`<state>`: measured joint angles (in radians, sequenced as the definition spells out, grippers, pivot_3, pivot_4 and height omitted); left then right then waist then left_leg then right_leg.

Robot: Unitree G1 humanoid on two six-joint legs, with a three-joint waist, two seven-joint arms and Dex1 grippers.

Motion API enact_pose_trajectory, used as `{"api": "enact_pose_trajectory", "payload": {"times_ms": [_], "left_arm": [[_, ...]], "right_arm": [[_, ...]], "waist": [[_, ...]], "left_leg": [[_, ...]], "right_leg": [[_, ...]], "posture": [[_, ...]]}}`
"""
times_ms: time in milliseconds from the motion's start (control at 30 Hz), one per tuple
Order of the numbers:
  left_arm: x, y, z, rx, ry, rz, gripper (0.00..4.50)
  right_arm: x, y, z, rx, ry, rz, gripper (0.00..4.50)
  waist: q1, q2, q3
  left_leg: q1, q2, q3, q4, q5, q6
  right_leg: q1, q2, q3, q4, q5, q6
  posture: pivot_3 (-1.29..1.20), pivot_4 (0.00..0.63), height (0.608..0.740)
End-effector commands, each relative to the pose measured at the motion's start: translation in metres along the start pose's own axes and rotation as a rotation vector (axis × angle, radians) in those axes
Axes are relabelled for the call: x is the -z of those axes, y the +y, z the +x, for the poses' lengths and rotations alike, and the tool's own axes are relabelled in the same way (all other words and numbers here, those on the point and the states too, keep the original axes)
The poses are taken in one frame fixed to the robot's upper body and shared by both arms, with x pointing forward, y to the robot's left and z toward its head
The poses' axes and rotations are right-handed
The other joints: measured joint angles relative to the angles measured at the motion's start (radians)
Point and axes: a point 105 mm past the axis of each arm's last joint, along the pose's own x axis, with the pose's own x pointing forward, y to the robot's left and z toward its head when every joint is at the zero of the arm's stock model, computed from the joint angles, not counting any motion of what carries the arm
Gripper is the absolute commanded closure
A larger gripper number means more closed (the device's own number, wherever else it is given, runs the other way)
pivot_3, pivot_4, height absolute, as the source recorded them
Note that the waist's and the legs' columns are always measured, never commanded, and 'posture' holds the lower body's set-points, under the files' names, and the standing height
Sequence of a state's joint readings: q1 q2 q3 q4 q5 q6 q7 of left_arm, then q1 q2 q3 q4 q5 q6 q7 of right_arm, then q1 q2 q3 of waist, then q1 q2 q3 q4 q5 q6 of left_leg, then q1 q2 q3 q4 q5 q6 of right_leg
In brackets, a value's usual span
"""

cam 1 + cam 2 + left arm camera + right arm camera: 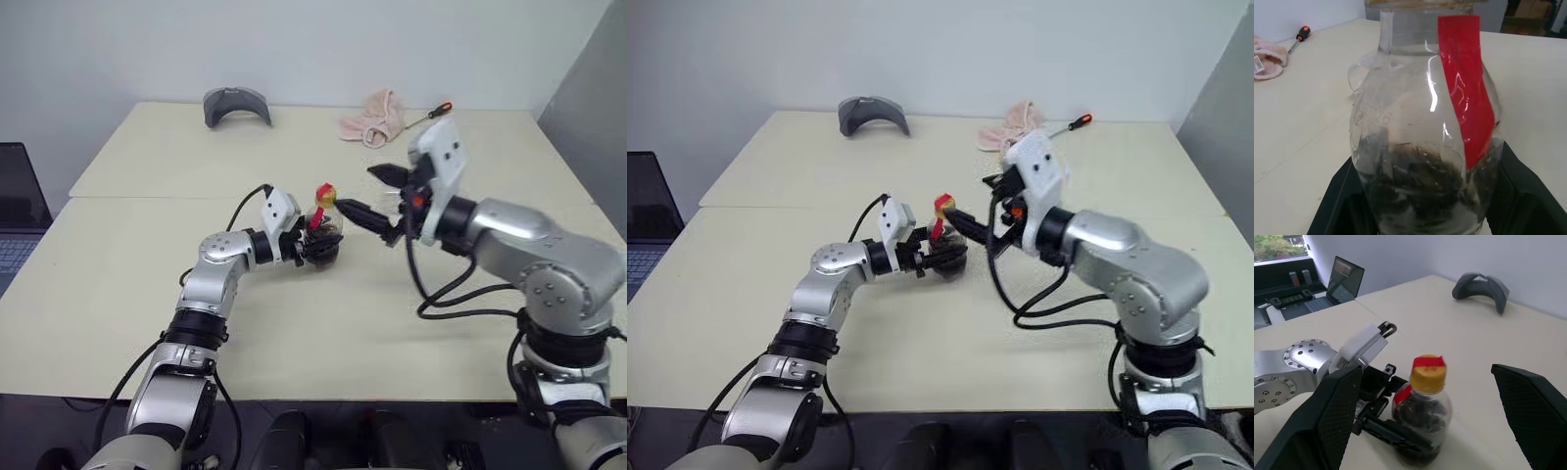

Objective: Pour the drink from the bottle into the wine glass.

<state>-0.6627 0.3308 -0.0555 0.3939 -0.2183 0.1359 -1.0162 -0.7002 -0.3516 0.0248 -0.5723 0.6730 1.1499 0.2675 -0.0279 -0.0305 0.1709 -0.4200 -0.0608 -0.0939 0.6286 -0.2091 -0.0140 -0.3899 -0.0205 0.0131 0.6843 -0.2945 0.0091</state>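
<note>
Cream table [323, 323], left pincer [315, 241] clamped around bottle [324, 227], right pincer [380, 201] spread wide just beside its cap [1427, 373].

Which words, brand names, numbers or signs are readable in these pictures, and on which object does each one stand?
None can be read.
Bottle: its red label strip is plain, without print.
Cap: yellow and red, no legible writing.
Pink cloth: a small white tag, too small to read.
Laptop: screen too small to read.
</note>
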Motion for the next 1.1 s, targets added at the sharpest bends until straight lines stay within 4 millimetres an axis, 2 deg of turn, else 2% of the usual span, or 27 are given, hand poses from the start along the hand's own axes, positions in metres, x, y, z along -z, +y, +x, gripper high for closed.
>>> {"api": "enact_pose_trajectory", "payload": {"times_ms": [33,233,400,767,900,1033,1100], "left_arm": [[-0.019,-0.010,0.006,0.061,-0.046,0.068,2.24],[-0.024,-0.005,0.012,0.008,-0.064,0.069,2.25],[-0.024,-0.012,0.018,0.024,-0.073,0.070,2.26],[-0.026,-0.014,0.021,0.016,-0.080,0.073,2.26],[-0.026,-0.014,0.021,0.012,-0.083,0.073,2.26],[-0.027,-0.013,0.020,0.006,-0.084,0.073,2.26],[-0.027,-0.012,0.019,0.003,-0.085,0.073,2.26]], "right_arm": [[0.005,-0.009,0.003,0.129,-0.016,0.014,0.00],[0.001,-0.024,0.006,0.310,-0.042,0.064,0.00],[0.004,-0.019,0.011,0.340,-0.048,0.105,0.00],[0.004,-0.013,0.022,0.361,-0.051,0.146,0.00],[0.006,-0.015,0.024,0.377,-0.042,0.152,0.90],[0.005,-0.017,0.024,0.384,-0.047,0.153,2.42],[0.004,-0.017,0.024,0.384,-0.051,0.156,3.01]], "waist": [[0.000,0.000,0.000],[0.000,0.000,0.000],[-0.001,0.000,0.000],[-0.003,0.000,0.000],[-0.003,0.000,0.000],[-0.003,0.000,0.000],[-0.003,0.000,0.000]], "left_leg": [[0.000,0.000,0.000,0.000,0.000,0.000],[0.001,0.000,0.001,0.001,0.000,0.000],[0.001,0.000,0.001,0.001,0.000,0.000],[0.001,0.000,0.001,0.001,0.000,0.000],[0.001,0.000,0.001,0.001,0.000,0.000],[0.001,0.000,0.001,0.001,0.000,0.000],[0.001,0.000,0.001,0.001,0.000,0.000]], "right_leg": [[0.000,0.000,0.000,0.000,0.000,0.000],[0.000,0.000,0.001,0.003,0.000,0.000],[-0.001,0.000,0.001,0.004,0.000,0.000],[-0.001,0.001,0.001,0.004,0.000,0.000],[-0.001,0.001,0.001,0.004,0.000,0.000],[-0.001,0.001,0.001,0.004,0.000,0.000],[-0.001,0.001,0.001,0.004,0.000,0.000]], "posture": [[0.00,0.150,0.740],[0.00,0.150,0.740],[0.00,0.150,0.740],[0.00,0.150,0.740],[0.00,0.150,0.740],[0.00,0.150,0.740],[0.00,0.150,0.740]]}}
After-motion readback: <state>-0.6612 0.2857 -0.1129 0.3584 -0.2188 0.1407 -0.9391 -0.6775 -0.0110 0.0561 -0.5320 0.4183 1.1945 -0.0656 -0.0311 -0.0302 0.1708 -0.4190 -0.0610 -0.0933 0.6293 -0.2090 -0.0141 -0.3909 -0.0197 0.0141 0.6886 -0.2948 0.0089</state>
